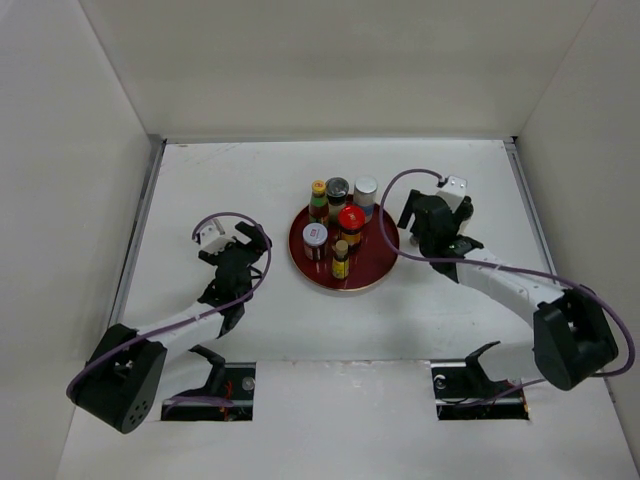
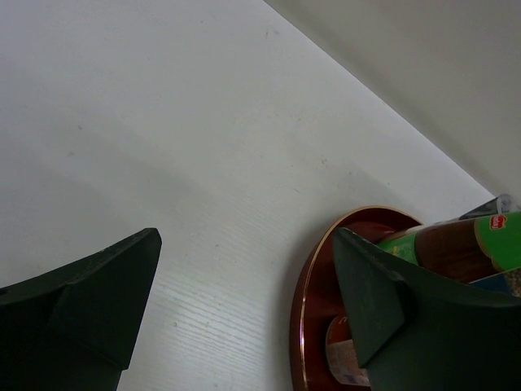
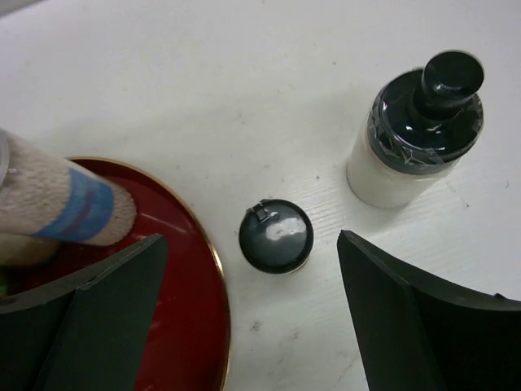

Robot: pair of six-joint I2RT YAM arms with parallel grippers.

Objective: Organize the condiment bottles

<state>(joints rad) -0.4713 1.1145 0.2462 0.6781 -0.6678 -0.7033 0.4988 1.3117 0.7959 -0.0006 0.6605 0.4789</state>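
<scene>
1. The white table (image 1: 250, 330) is matte with a fine grain. Plain pale walls (image 1: 330, 60) close it on three sides.
2. The round red tray (image 1: 374, 266) with a gold rim lies at the middle of the table, between the two arms. Both wrist views cut it off.
3. The left gripper (image 2: 246, 238) has its fingers spread wide over bare table, with nothing between them. It is just left of the tray.
4. The right gripper (image 3: 252, 238) is also spread and touches nothing. It is at the right rim of the tray.
5. Six condiment bottles (image 1: 338, 222) stand close together on the tray, upright, with their caps toward the top camera. In the left wrist view one finger half hides a green-label bottle (image 2: 431, 244). In the right wrist view the edge cuts off a beige bottle (image 3: 65, 204).
6. A white bottle (image 3: 419, 130) with a black top stands upright on the table, away from the tray. I cannot make it out in the top view.
7. A small jar (image 3: 276, 235) stands just beside the tray rim, between the right fingers but apart from them. Only its black lid shows.
</scene>
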